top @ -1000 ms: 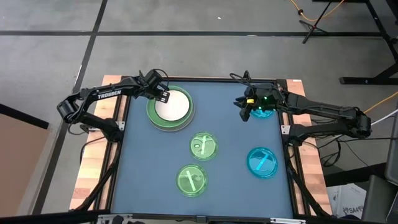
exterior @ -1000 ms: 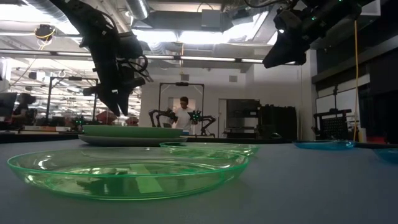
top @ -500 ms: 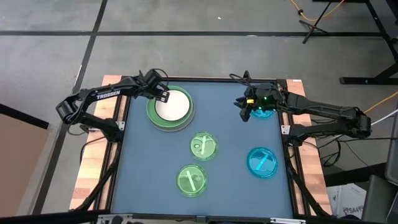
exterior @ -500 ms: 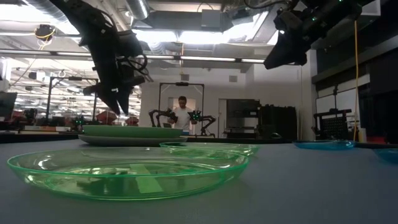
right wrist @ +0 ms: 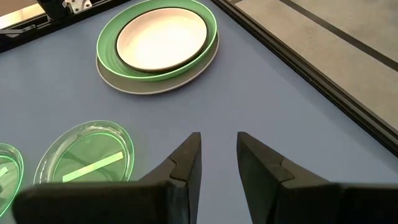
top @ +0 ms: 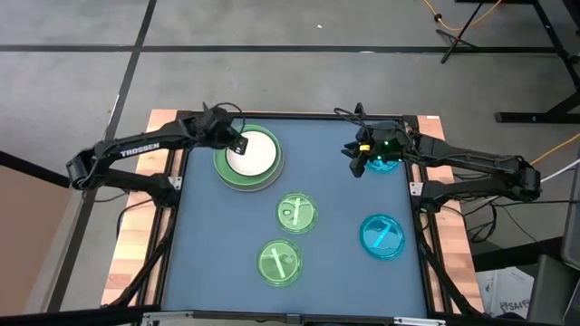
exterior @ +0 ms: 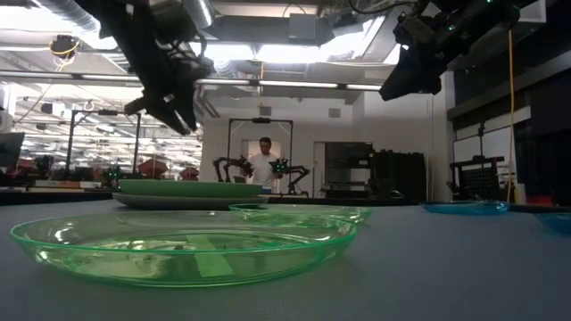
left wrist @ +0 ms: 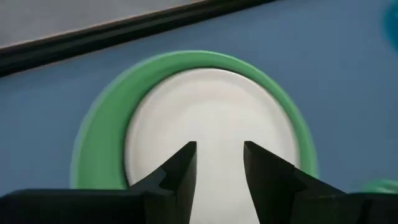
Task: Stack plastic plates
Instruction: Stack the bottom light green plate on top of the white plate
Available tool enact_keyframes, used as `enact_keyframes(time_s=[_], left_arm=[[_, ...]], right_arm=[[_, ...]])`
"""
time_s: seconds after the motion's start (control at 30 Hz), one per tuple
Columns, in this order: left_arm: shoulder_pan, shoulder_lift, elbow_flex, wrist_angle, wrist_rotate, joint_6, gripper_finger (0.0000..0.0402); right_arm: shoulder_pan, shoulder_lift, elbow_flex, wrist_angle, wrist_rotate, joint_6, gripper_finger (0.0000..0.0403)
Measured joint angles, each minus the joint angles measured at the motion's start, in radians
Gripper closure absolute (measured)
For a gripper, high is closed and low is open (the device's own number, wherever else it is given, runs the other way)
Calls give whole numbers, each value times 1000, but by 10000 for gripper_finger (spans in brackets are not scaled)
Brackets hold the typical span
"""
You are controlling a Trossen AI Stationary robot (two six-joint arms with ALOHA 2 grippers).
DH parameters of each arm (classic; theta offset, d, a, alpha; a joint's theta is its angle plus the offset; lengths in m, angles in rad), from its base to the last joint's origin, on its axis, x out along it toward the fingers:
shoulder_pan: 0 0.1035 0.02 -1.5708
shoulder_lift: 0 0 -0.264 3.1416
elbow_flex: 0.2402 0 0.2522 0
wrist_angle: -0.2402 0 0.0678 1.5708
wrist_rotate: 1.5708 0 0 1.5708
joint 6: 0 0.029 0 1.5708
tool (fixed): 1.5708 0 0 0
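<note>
A stack of plates stands at the table's far left: a large grey plate point(right wrist: 134, 84) at the bottom, a light green one point(top: 222, 163) on it, and a white one point(top: 252, 154) on top. A dark rim point(right wrist: 163, 66) shows under the white plate. My left gripper point(top: 238, 143) is open and empty, above the white plate point(left wrist: 211, 112). My right gripper point(top: 359, 163) is open and empty, high at the far right beside a cyan plate point(top: 390, 161). Two translucent green plates point(top: 296, 212) point(top: 279, 262) and a second cyan plate point(top: 382, 236) lie flat on the mat.
The blue mat point(top: 335, 272) is framed by a black raised border point(top: 412, 217). Bare mat lies between the stack and the right gripper and along the near edge. A person point(exterior: 261, 160) and other robot arms show far behind the table.
My left gripper has risen from just over the stack to well above it, still open and empty. The plates have stayed in place.
</note>
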Motion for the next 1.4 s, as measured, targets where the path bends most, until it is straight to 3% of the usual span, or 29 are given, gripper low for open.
enact_keyframes(time_s=[0.37,0.83,1.1,1.4], left_arm=[[-337,-5,0,56,-31,-188,276],[-749,13,0,113,-281,-510,276],[-876,150,1,271,-307,-616,276],[-946,321,2,474,-286,-728,276]], right_arm=[[0,0,0,0,0,1,311],[0,0,0,0,0,10,311],[1,0,0,-1,-1,11,311],[0,0,0,-6,-1,11,311]])
